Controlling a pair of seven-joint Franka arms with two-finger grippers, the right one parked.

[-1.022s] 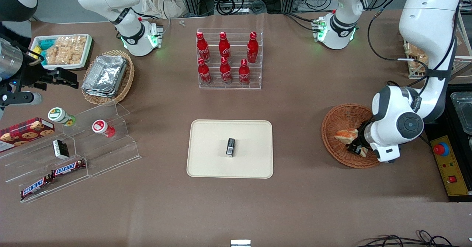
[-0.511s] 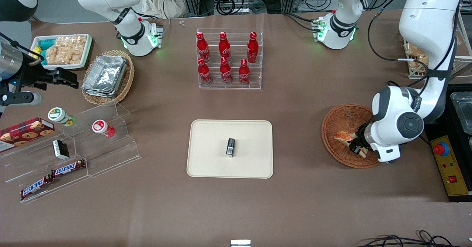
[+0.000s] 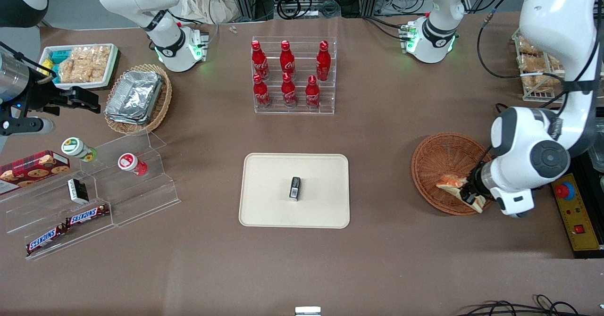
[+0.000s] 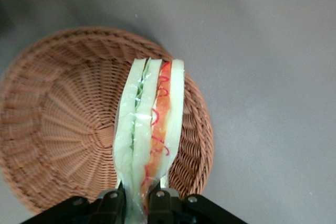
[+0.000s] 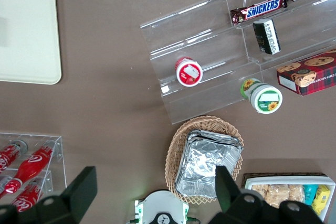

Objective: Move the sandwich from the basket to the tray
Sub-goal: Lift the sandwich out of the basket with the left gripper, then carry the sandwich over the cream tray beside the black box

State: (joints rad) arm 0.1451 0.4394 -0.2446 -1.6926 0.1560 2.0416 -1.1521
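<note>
The sandwich [image 4: 149, 135] was held clamped at its narrow end between the fingers [image 4: 113, 208] of the left gripper [image 3: 471, 197], lifted clear above the basket [image 3: 436, 158]. Its cut edge, showing green and orange-red filling, was turned toward the wrist camera. The gripper was positioned over the part of the basket's rim nearest the front camera. The tray [image 3: 269, 174] lay well apart from the basket, toward the parked arm's end, with a small dark packet [image 3: 295, 187] resting on it.
</note>
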